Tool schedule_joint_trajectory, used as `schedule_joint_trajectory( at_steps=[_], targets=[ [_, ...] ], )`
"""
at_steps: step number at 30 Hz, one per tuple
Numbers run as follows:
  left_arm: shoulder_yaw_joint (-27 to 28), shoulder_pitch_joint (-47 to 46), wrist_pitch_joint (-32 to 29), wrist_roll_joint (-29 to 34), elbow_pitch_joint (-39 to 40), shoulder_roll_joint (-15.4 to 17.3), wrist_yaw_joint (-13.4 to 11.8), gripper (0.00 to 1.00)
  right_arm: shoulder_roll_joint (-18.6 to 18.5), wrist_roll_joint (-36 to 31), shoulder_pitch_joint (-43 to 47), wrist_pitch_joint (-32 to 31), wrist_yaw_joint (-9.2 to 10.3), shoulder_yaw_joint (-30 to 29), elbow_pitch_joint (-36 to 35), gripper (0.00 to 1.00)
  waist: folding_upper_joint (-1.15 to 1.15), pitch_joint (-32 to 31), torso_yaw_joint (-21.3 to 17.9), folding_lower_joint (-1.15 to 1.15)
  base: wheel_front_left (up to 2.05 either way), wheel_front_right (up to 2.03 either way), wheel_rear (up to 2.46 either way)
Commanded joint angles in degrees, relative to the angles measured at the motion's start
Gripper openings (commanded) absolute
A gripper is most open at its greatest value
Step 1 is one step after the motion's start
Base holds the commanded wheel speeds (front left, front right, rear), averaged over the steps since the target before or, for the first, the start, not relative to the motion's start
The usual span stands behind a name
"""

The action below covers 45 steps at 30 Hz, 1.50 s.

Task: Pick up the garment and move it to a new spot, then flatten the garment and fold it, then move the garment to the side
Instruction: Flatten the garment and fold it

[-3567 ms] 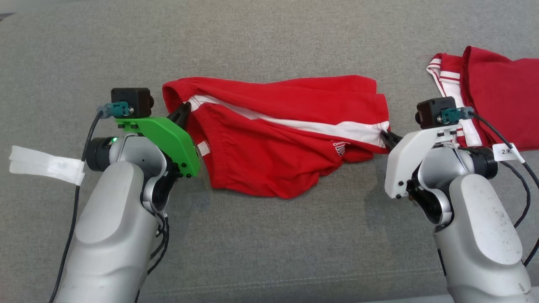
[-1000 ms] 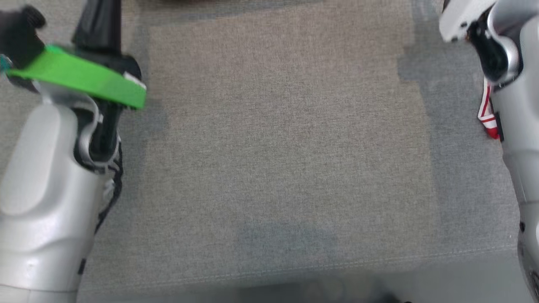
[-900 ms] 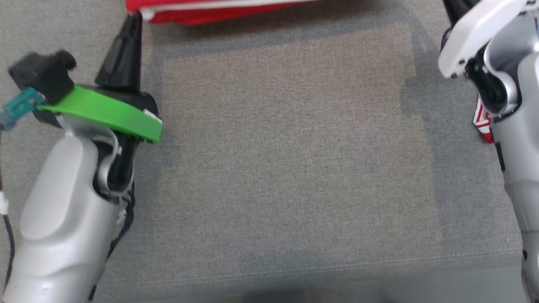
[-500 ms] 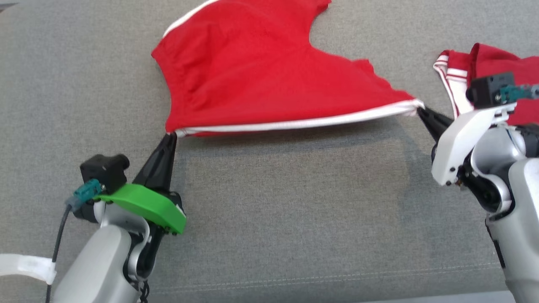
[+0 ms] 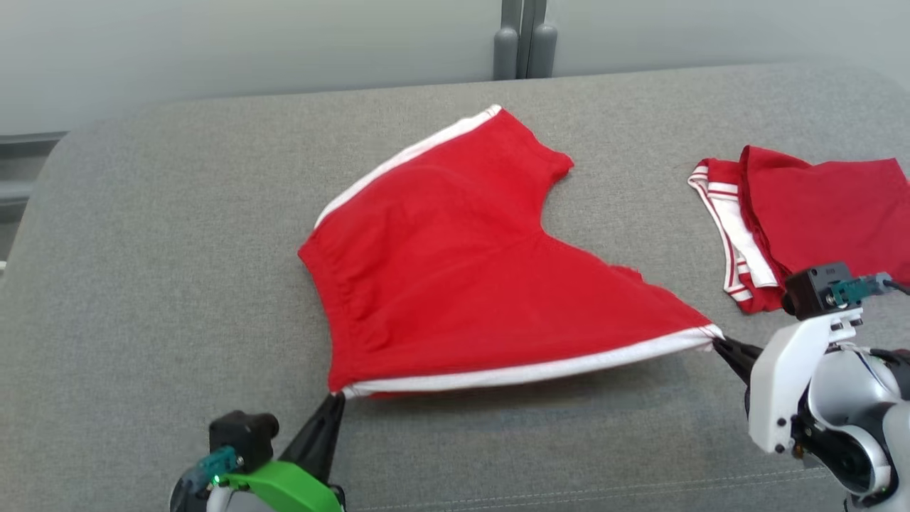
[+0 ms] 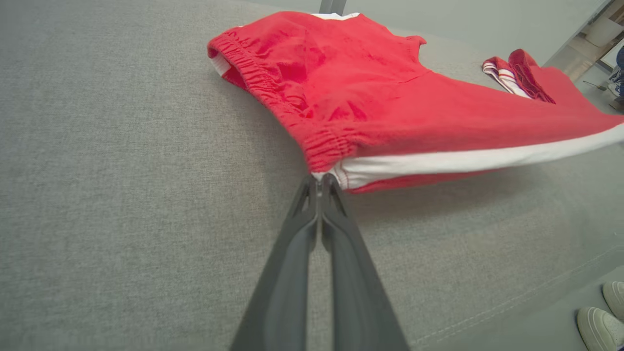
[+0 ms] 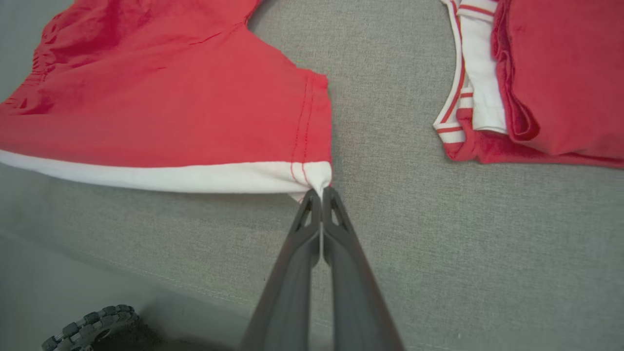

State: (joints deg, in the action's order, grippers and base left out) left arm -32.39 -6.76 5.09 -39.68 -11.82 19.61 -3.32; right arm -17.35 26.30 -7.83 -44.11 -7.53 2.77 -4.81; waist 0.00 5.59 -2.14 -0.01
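The garment (image 5: pixel 462 284) is a pair of red shorts with a white side stripe, spread over the grey cushion (image 5: pixel 178 213). Its near edge is stretched taut and slightly lifted between my two grippers. My left gripper (image 5: pixel 336 395) is shut on the waistband corner (image 6: pixel 324 171) at the near left. My right gripper (image 5: pixel 716 343) is shut on the leg hem corner (image 7: pixel 317 181) at the near right. The far leg and waistband of the garment (image 6: pixel 351 92) rest on the cushion.
A second red garment with red-and-white ribbed trim (image 5: pixel 803 213) lies folded at the far right, close to my right arm. The cushion's front seam (image 5: pixel 569 491) runs just behind the grippers. Pale shoes (image 6: pixel 602 317) stand on the floor beyond it. A wall (image 5: pixel 249 43) backs the cushion.
The camera has tilted up and down. Both grippers have swung the shorts up and flipped them forward, then drawn the near edge back toward me, laying the shorts out flatter.
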Motion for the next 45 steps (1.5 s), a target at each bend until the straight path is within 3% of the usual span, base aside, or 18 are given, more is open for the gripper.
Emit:
schedule_joint_trajectory(
  at_steps=[1,8,12,15,19,29,36,45],
  targets=[
    [-0.57,2.29,-0.5,0.01,1.17,0.5,-0.6,0.0,-0.37,-0.04,2.22,-1.22,0.09,-0.82,-1.4,0.0,0.0,-2.77,-0.13,0.01,0.0,0.0,0.0],
    [-0.84,8.8,-1.65,0.04,7.5,2.69,-4.4,0.0,-0.02,-0.7,9.59,-5.67,0.1,-6.05,-9.93,0.0,0.0,-4.73,0.82,0.01,0.0,0.0,0.0],
    [-0.63,8.43,-2.14,-0.12,10.2,3.01,-4.7,0.0,-0.62,-1.34,7.21,-5.25,0.09,-5.8,-11.23,0.0,0.0,-3.47,1.29,0.01,0.0,0.0,0.0],
    [-0.12,5.59,-2.57,-0.02,11.41,2.95,-4.48,0.0,-3.16,-2.51,2.87,-4.41,0.09,-2.98,-10.0,0.0,0.0,-1.43,1.78,0.01,0.0,0.0,0.0],
    [0.92,0.34,-2.78,-0.87,11.79,1.29,-3.44,0.0,-8.6,-5.7,-6.21,-1.8,0.1,2.09,-6.07,0.0,0.0,2.4,3.09,0.01,0.0,0.0,0.0],
    [1.75,-15.67,-1.08,-0.6,4.45,-4.48,-0.14,0.0,-15.26,-9.0,-32.89,2.2,0.1,18.14,8.68,0.0,0.0,12.71,7.57,0.01,0.0,0.0,0.0],
    [1.68,-21.86,0.27,-0.44,0.11,-6.85,1.67,0.0,-16.11,-9.16,-43.66,5.46,0.1,23.76,17.29,0.0,0.0,16.58,9.96,0.01,0.0,0.0,0.0],
    [2.24,-28.65,1.16,-0.85,-5.58,-9.17,2.53,0.0,-14.24,-8.38,-55.0,11.06,0.09,29.22,27.21,0.0,0.0,19.02,12.47,0.01,0.0,0.0,0.0]
  ],
)
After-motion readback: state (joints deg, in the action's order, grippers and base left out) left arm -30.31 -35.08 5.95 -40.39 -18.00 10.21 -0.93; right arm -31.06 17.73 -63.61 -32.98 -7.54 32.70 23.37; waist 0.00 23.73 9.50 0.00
